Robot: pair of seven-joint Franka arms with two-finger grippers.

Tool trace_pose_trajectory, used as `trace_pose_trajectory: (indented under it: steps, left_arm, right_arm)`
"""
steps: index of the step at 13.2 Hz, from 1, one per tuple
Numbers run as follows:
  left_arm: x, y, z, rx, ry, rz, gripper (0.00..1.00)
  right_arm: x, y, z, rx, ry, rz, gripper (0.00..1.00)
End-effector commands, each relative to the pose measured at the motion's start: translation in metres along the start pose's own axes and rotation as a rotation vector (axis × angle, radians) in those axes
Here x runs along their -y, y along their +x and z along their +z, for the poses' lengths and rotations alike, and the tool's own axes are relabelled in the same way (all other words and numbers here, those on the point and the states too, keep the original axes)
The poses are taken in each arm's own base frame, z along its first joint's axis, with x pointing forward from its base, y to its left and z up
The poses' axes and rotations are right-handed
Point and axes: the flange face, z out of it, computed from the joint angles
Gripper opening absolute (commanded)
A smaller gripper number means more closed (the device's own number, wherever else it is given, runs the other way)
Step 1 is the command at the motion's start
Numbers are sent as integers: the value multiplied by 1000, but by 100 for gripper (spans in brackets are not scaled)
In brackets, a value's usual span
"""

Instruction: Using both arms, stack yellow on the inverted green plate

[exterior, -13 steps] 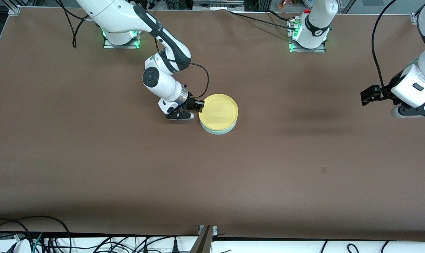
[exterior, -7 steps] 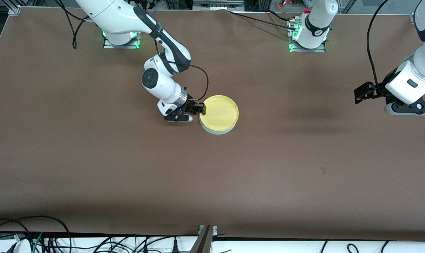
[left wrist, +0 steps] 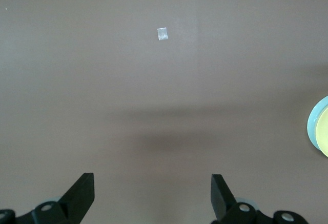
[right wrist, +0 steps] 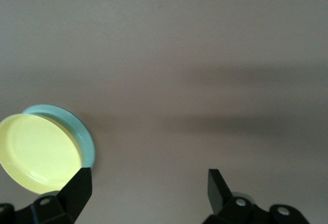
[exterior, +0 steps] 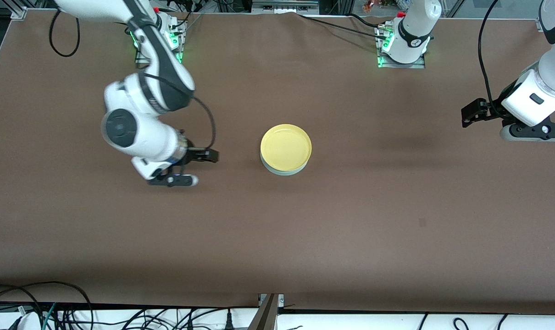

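Yellow (exterior: 285, 145) sits on green plate (exterior: 284, 171) mid-table — stack looks done. Right gripper (exterior: 199, 166) spread, empty, over bare table beside the plates; left gripper (exterior: 471, 113) spread, empty, waits at its table end.

The right arm bends down from its base, its right gripper (exterior: 199, 165) raised well above the table toward its own end, fingers (right wrist: 77, 185) spread apart. The left arm waits at its end, left gripper (exterior: 470, 114) raised, fingers (left wrist: 82, 188) parted wide.
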Motion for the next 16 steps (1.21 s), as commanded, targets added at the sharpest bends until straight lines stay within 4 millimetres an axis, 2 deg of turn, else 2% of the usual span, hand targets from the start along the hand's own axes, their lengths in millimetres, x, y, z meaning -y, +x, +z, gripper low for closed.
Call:
trace_pose_trajectory:
  steps: [1, 2, 3, 5, 7, 8, 9, 10, 13, 14, 16]
  left_arm:
    - [-1, -5, -9, -21, -21, 12, 100]
    - [-2, -5, -10, -25, -21, 7, 100]
    - [-2, -5, -11, -26, -21, 6, 100]
    - [-4, -5, -12, -29, -23, 7, 100]
    - [-5, -5, -12, -28, -24, 10, 100]
    - [-4, -5, -15, -34, -24, 9, 100]
    - [-4, -5, -20, -44, -27, 8, 100]
    - [-7, -5, -23, -50, -37, 11, 100]
    - [-19, -6, -25, -52, -43, 29, 100]
    - [-19, -6, -24, -49, -42, 31, 100]
    - [-19, -5, -22, -44, -43, 30, 100]
  right_arm:
    - [-80, 22, -40, 29, -10, -44, 100]
    - [-115, 25, -55, 38, -17, -57, 100]
    - [-137, 21, -72, 59, -31, -89, 100]
    - [-162, 12, -111, 72, -54, -94, 100]
    - [-167, -11, -157, 16, -61, -79, 100]
    - [-169, -21, -174, 2, -88, -87, 100]
    - [-171, -42, -199, -20, -126, -81, 100]
    - [-172, -58, -217, -48, -144, -75, 100]
    - [-177, -80, -239, -94, -149, -67, 100]
    - [-176, -93, -242, -85, -150, -67, 100]
    - [-188, -105, -233, -68, -138, -52, 100]
